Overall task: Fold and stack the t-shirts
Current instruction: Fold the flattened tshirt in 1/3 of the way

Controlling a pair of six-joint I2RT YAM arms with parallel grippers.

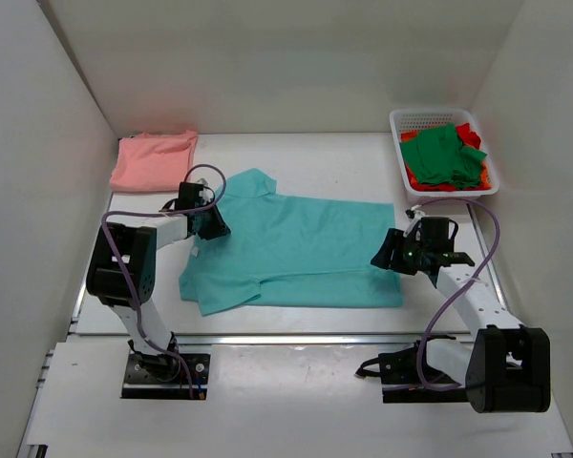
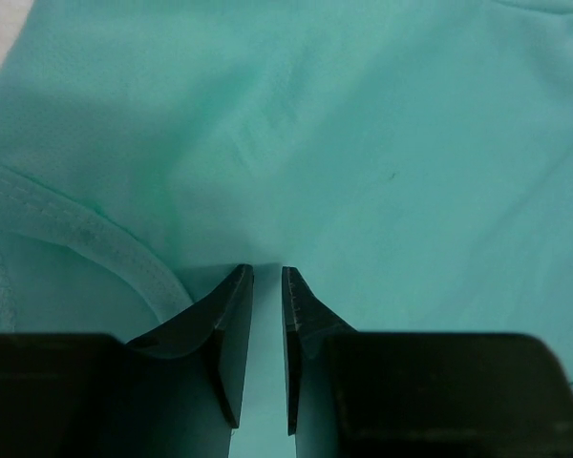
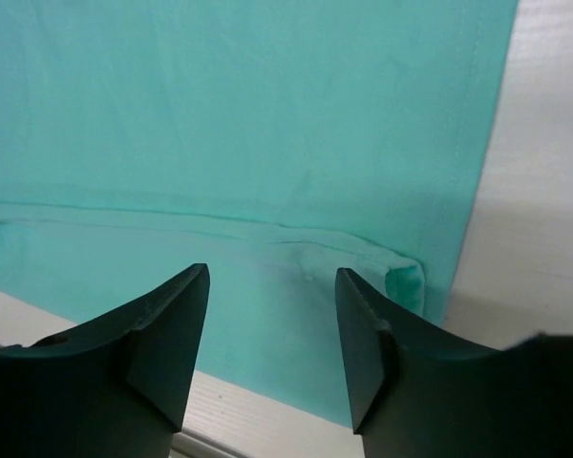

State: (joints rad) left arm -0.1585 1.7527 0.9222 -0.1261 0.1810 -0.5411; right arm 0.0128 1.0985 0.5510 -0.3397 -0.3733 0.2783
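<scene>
A teal t-shirt point(image 1: 301, 250) lies spread flat in the middle of the table, its near long edge folded over. My left gripper point(image 1: 213, 225) is at the shirt's left end by the collar. In the left wrist view its jaws point(image 2: 265, 275) stand a narrow gap apart with teal cloth point(image 2: 363, 143) between them. My right gripper point(image 1: 388, 256) is open just above the shirt's right hem, its jaws point(image 3: 272, 277) wide over the folded corner point(image 3: 406, 283). A salmon-pink t-shirt point(image 1: 154, 160) lies folded at the back left. Dark green point(image 1: 444, 153) and red point(image 1: 469, 132) t-shirts lie in the basket.
The white mesh basket point(image 1: 397, 122) stands at the back right, close behind my right arm. White walls close in the table on the left, back and right. The table's near edge point(image 3: 267, 420) shows just below the shirt's hem.
</scene>
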